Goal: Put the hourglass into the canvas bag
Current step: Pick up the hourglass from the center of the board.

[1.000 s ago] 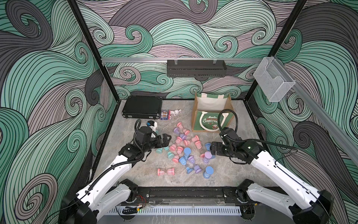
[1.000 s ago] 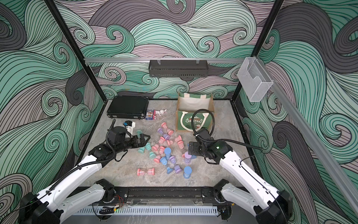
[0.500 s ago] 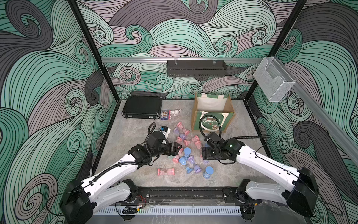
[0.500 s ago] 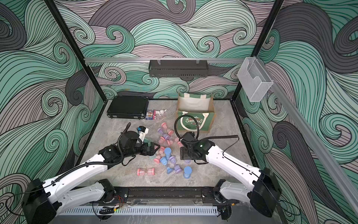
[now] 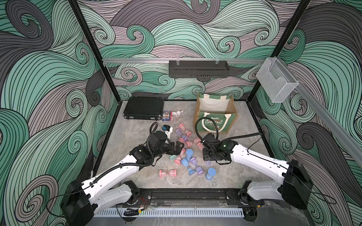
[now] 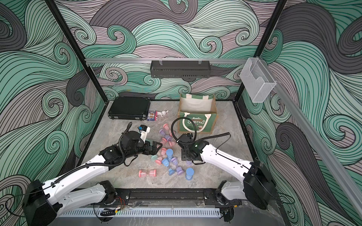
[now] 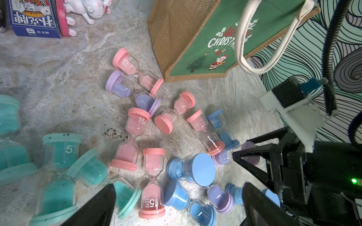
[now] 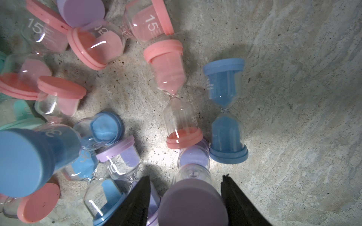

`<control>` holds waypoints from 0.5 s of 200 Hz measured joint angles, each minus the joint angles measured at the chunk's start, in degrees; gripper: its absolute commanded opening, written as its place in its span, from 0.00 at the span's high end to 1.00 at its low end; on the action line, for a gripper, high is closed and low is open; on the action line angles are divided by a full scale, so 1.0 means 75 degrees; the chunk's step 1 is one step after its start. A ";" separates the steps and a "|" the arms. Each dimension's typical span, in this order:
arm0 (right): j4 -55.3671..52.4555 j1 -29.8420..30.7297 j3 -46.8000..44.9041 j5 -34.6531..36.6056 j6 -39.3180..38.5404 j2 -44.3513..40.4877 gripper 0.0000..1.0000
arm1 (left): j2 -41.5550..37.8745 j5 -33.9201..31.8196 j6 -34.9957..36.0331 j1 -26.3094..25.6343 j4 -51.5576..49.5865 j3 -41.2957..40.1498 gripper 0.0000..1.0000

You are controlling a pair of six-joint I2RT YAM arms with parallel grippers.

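Right fingers [image 8: 137, 205] straddle the purple hourglass [image 8: 193, 201], not yet clamped!
It sits in the pile mid-table, near side of the canvas bag [image 5: 215, 123]. Light, slick, fragile glass, so I'd pinch the cap. Left fingers [image 7: 94, 207] gape empty.

**Both arms in on the pile, right jaws narrowing**

In both top views the left gripper [image 5: 178, 148] has shifted right toward frame centre. It went from beside the hourglass pile [image 5: 189, 151] to over its left edge.

The right arm [image 5: 254, 158] has swung. Its elbow was out at frame right; the forearm now runs from lower right to centre.

The right gripper [image 8: 185, 177] is lower at the pile's right edge. Its jaws went from wide to flanking a purple hourglass [image 8: 193, 201], one finger touching its cap, the other just beside.

The cable loop [image 5: 196, 126] slid left across the canvas bag [image 5: 227, 125].
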 measured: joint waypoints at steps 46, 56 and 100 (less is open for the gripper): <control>0.0035 0.0026 -0.0085 0.0163 -0.0023 0.0047 0.48 | 0.0099 0.0015 0.0044 -0.0041 0.0009 0.0015 0.02; 0.0038 0.0032 -0.0102 0.0181 -0.0038 0.0047 0.50 | 0.0108 0.0017 0.0047 -0.0041 0.0006 0.0015 0.01; 0.0041 0.0032 -0.0105 0.0178 -0.0172 0.0015 0.60 | 0.0108 0.0017 0.0047 -0.0041 0.0006 0.0015 0.01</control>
